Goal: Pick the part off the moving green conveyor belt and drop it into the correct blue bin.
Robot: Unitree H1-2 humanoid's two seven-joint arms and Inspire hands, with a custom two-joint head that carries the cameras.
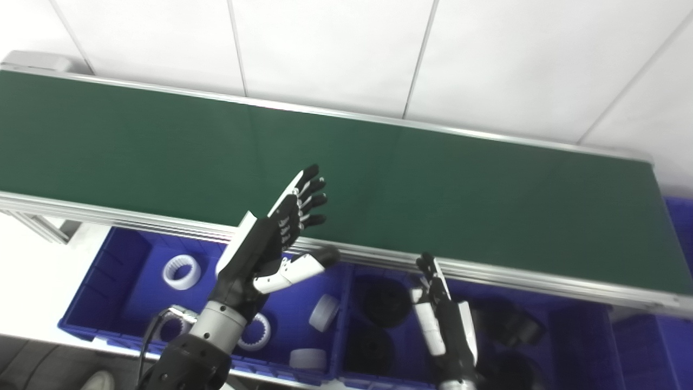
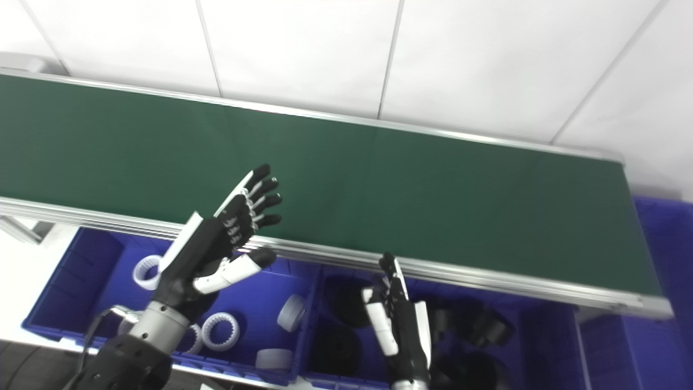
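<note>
The green conveyor belt (image 1: pixel 379 179) runs across the view and carries no part that I can see. My left hand (image 1: pixel 276 233) is open and empty, fingers spread, raised over the belt's near edge above the left blue bin (image 1: pixel 108 271). My right hand (image 1: pixel 441 314) is open and empty, fingers straight, held over the right blue bin (image 1: pixel 574 330) just below the belt's near rail.
The left bin holds several white toothed rings (image 1: pixel 181 271) and white round parts (image 1: pixel 325 311). The right bin holds several black round parts (image 1: pixel 384 300). Another blue bin (image 1: pixel 682 216) stands at the belt's right end. A white panelled wall stands behind the belt.
</note>
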